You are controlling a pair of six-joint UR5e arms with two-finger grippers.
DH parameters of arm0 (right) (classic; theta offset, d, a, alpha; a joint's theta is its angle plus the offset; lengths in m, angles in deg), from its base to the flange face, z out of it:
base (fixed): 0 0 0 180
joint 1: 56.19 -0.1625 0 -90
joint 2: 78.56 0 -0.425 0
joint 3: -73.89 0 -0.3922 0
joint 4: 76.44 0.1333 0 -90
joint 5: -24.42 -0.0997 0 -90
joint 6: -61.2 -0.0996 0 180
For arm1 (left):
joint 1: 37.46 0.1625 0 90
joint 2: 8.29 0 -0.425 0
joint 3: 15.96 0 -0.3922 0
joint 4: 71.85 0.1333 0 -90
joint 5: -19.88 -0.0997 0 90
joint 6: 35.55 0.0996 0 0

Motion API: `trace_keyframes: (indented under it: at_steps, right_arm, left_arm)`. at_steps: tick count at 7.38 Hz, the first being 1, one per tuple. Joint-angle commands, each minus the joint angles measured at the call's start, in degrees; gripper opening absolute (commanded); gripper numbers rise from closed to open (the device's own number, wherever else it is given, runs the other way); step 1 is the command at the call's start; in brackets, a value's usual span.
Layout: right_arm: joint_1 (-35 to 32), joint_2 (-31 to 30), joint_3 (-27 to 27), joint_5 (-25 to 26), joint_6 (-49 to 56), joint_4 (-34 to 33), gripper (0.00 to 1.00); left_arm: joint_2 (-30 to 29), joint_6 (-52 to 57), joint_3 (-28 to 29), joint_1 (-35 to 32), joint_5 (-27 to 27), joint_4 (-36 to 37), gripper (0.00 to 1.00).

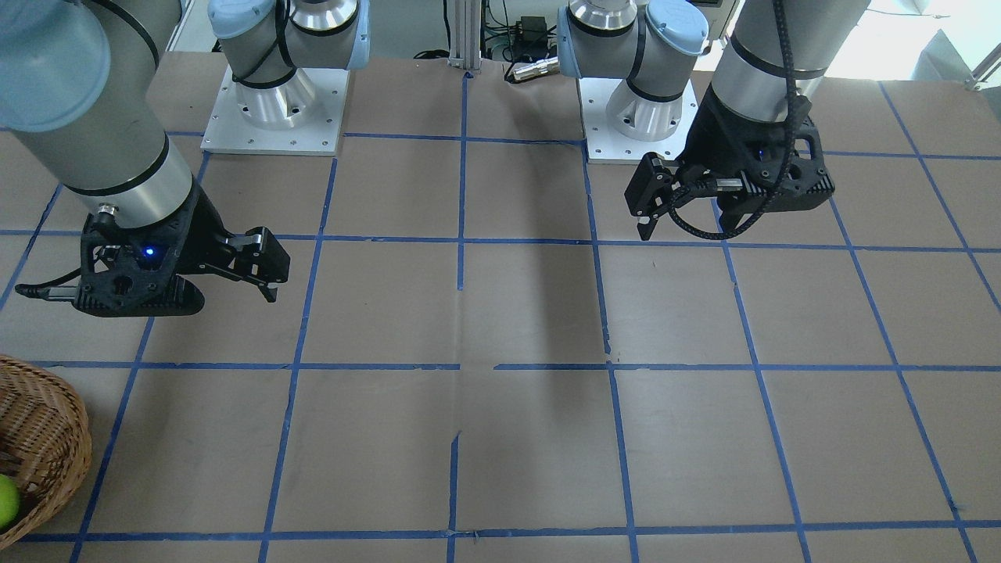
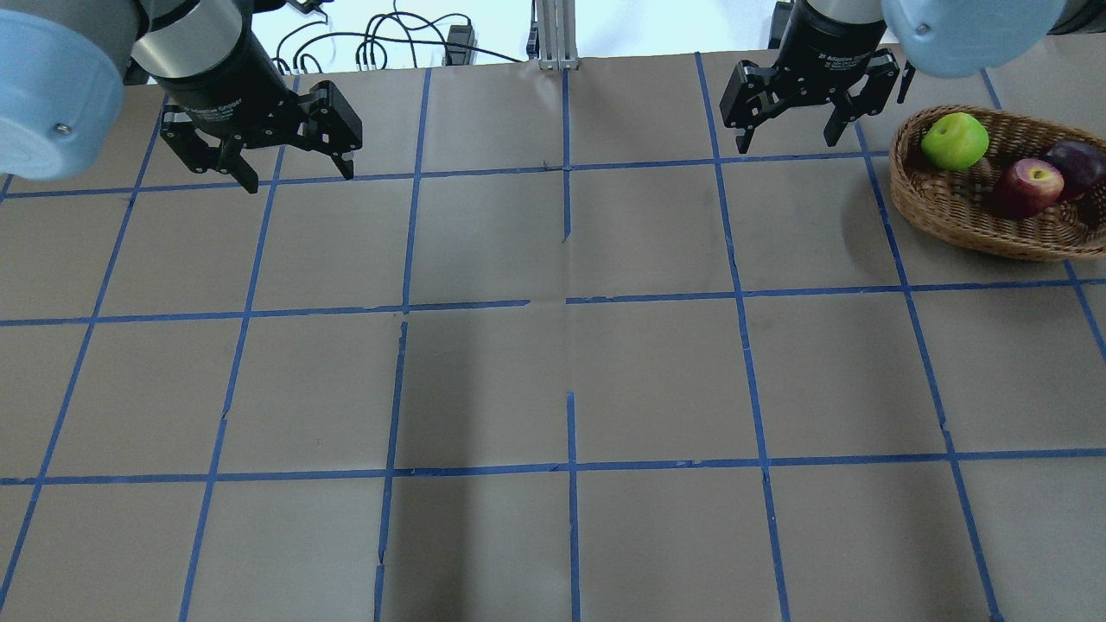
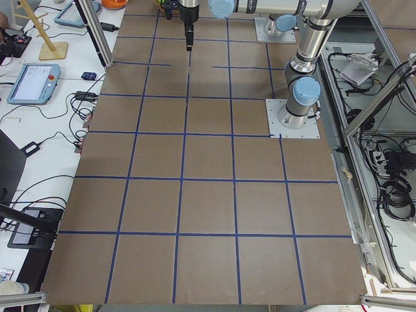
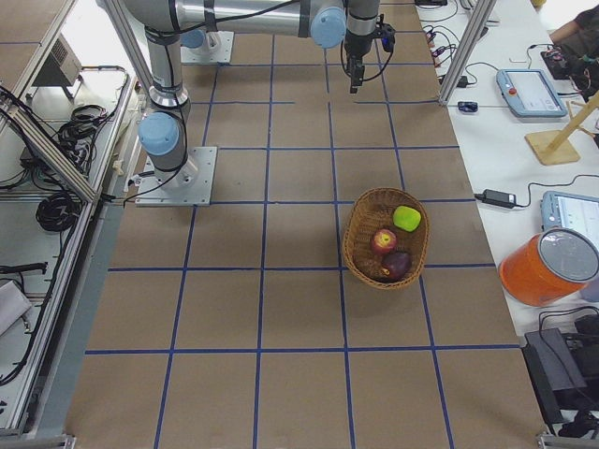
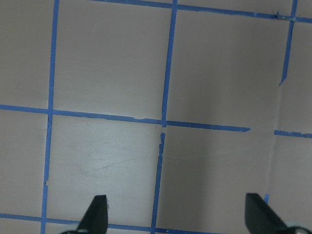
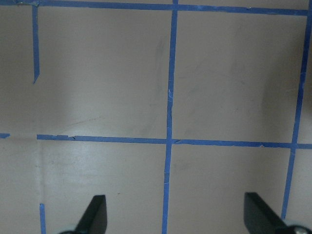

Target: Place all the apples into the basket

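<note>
The wicker basket (image 2: 959, 207) stands at the table's far right, also in the right exterior view (image 4: 360, 245) and at the front view's lower left (image 1: 43, 438). In it lie the green apple (image 2: 955, 141) (image 4: 406, 218) (image 1: 6, 500), the red apple with a yellow patch (image 2: 1026, 186) (image 4: 383, 241) and the dark maroon apple (image 2: 1076, 167) (image 4: 397, 265). My right gripper (image 2: 790, 144) (image 1: 270, 270) (image 6: 175, 214) is open and empty, raised left of the basket. My left gripper (image 2: 300, 177) (image 1: 643, 207) (image 5: 178, 214) is open and empty at the far left.
Brown paper with a blue tape grid (image 2: 570, 302) covers the table. The two arm bases (image 1: 274, 117) (image 1: 641, 117) stand at the robot's edge. An orange bucket (image 4: 547, 267) and tablets sit on a side bench beyond the table.
</note>
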State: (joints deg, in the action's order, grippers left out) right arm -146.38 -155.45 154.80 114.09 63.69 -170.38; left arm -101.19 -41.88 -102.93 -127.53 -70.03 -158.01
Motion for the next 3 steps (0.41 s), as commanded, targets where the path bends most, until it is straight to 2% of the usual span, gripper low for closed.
trace_keyframes:
  at_steps: [1, 3]
  right_arm:
    - [0.02, 0.16, 0.30, 0.16, 0.06, 0.08, 1.00]
    - [0.28, -0.02, 0.04, 0.42, 0.15, 0.08, 1.00]
  left_arm:
    - [-0.09, -0.09, 0.05, -0.02, 0.00, 0.03, 1.00]
    - [0.60, 0.00, -0.04, 0.06, 0.09, -0.05, 1.00]
